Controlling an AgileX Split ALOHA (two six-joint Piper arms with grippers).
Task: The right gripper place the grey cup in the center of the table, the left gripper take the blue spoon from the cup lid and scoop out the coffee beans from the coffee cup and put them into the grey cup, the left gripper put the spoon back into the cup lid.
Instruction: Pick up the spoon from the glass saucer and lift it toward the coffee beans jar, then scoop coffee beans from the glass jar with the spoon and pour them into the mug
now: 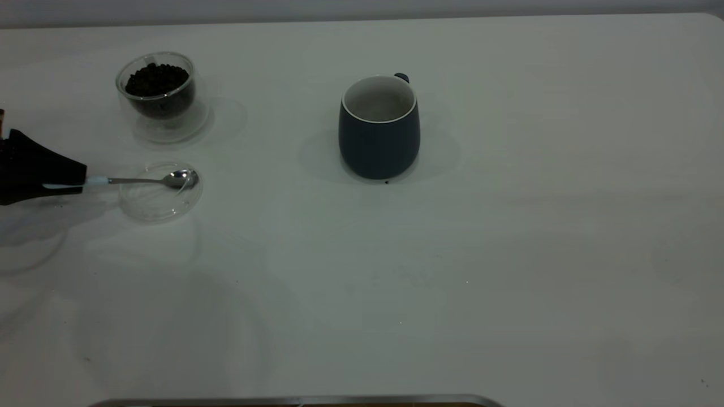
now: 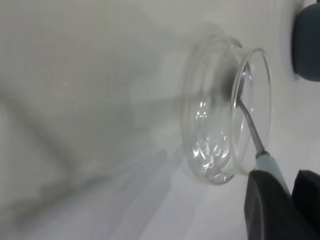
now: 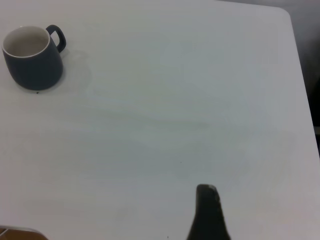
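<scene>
The grey cup stands upright near the middle of the table, its handle turned away; it also shows in the right wrist view. The coffee cup, full of coffee beans, is at the far left. In front of it lies the cup lid. The blue spoon reaches level over the lid, bowl above its right rim. My left gripper is shut on the spoon's pale handle. My right gripper shows as one dark tip over bare table, far from the cup.
A metal-edged strip runs along the near edge of the exterior view. A tiny dark speck lies at the grey cup's base. The table's rounded corner is beyond the right gripper. Bare tabletop spreads between lid and grey cup.
</scene>
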